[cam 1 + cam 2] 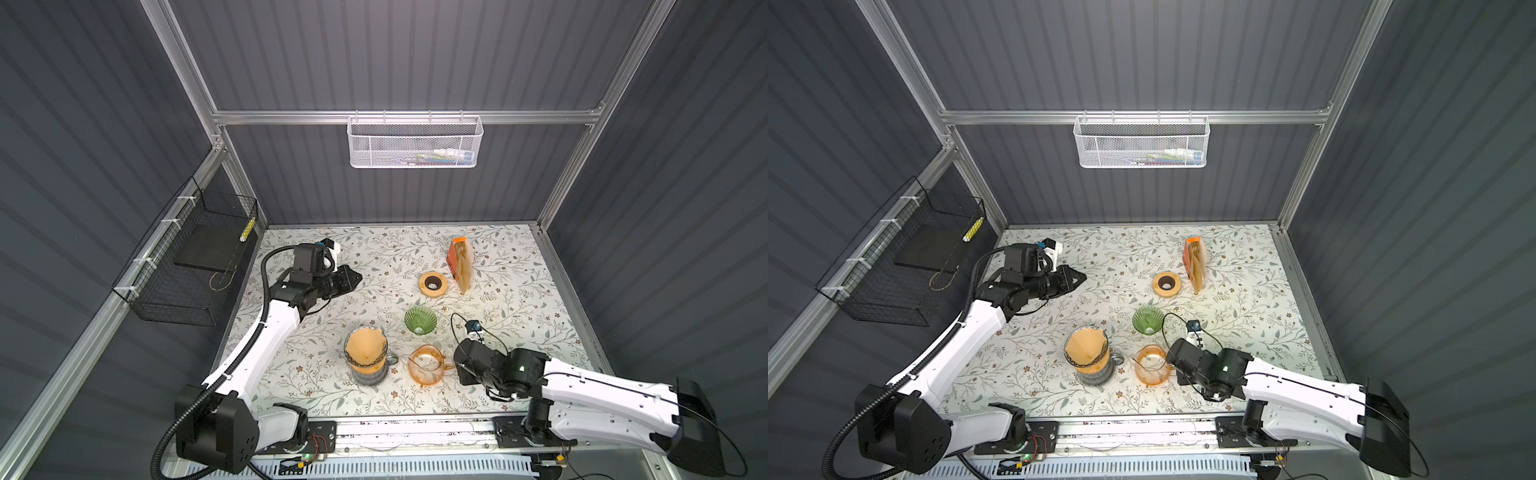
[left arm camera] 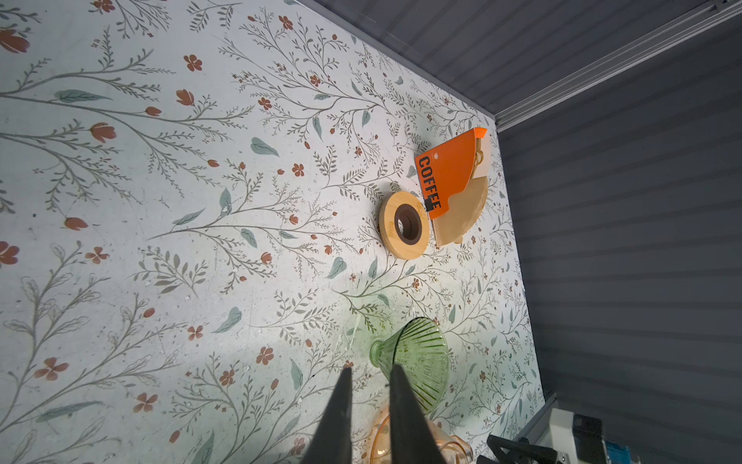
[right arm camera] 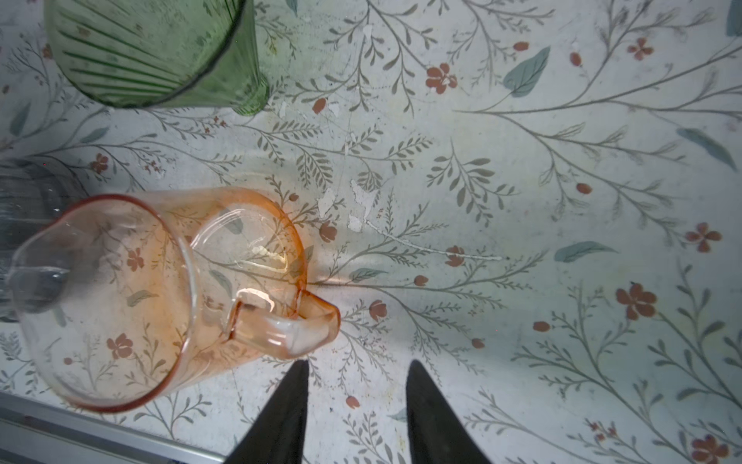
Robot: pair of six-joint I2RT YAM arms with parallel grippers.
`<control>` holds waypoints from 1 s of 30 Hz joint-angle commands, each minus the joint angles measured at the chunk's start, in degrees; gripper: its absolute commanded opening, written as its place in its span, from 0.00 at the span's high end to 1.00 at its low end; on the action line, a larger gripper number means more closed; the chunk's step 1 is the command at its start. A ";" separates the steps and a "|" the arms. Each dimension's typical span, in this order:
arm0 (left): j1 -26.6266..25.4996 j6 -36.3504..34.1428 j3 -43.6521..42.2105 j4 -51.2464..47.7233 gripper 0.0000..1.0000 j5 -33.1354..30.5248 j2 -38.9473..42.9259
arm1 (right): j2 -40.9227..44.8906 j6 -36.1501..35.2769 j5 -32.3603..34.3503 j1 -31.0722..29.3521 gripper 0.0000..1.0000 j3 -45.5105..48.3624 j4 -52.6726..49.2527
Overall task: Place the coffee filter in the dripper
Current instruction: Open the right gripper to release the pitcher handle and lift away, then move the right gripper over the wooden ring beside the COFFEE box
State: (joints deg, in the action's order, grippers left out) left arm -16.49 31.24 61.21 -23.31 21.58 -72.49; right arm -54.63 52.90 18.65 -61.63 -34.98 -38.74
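Note:
A brown paper coffee filter [image 1: 365, 348] [image 1: 1084, 347] sits open inside an amber dripper [image 1: 366, 368] on a grey ribbed glass server [image 1: 370, 377] at the front centre-left. A green ribbed glass dripper [image 1: 420, 319] [image 2: 421, 357] [image 3: 152, 52] stands empty behind an orange glass pitcher [image 1: 424, 365] [image 3: 120, 297]. My left gripper [image 1: 357, 277] [image 2: 369, 371] hovers at the back left, narrowly open with nothing between its fingers. My right gripper [image 3: 357, 363] is open and empty, just beside the pitcher's handle [image 3: 289, 325].
An orange filter pack [image 1: 460, 262] [image 2: 453, 180] stands at the back right. A wooden ring [image 1: 433, 284] [image 2: 404, 225] lies beside it. A black wire basket [image 1: 187, 262] hangs on the left wall and a white mesh basket [image 1: 415, 143] on the back wall.

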 commanded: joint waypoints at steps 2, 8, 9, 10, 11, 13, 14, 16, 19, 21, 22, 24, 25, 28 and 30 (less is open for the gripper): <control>-0.30 -0.66 -0.35 -0.84 0.81 -0.45 0.91 | 2.77 -3.42 -1.90 4.49 0.57 -2.93 -0.63; -0.30 0.01 -0.24 -0.20 0.81 0.02 -0.63 | -0.36 -10.16 -2.12 11.09 0.56 -7.77 3.17; -0.30 -0.07 -0.23 -0.08 0.81 -0.05 -0.51 | -1.11 -11.11 -2.51 12.27 0.56 -8.70 4.03; -0.30 -0.49 -0.21 0.15 0.81 -0.09 -0.31 | -2.07 -12.30 -3.35 13.78 0.56 -9.99 4.72; -0.30 -0.94 -0.26 0.20 0.80 -0.44 -0.12 | -3.03 -13.43 -4.07 15.13 0.56 -11.33 5.49; -0.29 -1.54 -0.18 -0.10 0.80 -1.85 -0.49 | -4.98 -16.11 -5.76 17.25 0.56 -12.94 7.90; -0.30 -1.54 0.10 -0.37 0.80 -2.10 -1.08 | -6.02 -16.79 -6.42 18.36 0.56 -13.98 8.99; -0.30 -1.40 1.12 -0.84 0.80 -0.96 -2.47 | -8.30 -18.05 -7.93 20.30 0.56 -16.00 10.51; -0.30 -0.14 0.16 1.28 0.80 -0.31 -2.86 | -12.80 -20.38 -8.90 22.75 0.54 -19.34 12.19; -0.30 0.23 -0.84 2.46 0.80 -0.66 -2.44 | -15.64 -21.69 -10.39 24.73 0.52 -21.49 12.68; -0.30 0.25 -1.16 2.68 0.80 -0.88 -2.25 | -17.24 -22.27 -11.53 25.84 0.52 -22.67 13.05; -0.30 0.10 -1.57 2.63 0.80 -1.36 -1.89 | -20.52 -23.35 -13.46 27.61 0.52 -25.07 13.44; -0.30 0.05 -1.78 2.67 0.80 -1.66 -1.66 | -22.28 -24.07 -13.91 28.07 0.52 -26.20 13.96; -0.30 -0.04 -2.03 2.43 0.80 -2.04 -1.25 | -27.89 -25.52 -14.77 28.77 0.53 -29.88 14.40; -0.30 -0.54 -1.46 1.86 0.80 -1.97 -1.32 | -31.41 -26.23 -16.66 28.88 0.54 -32.07 14.35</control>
State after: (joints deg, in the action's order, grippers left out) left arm -16.49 31.14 59.61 -21.34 20.10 -75.22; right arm -82.85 29.43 5.26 -32.82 -64.45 -25.06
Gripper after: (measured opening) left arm 0.203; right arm 0.460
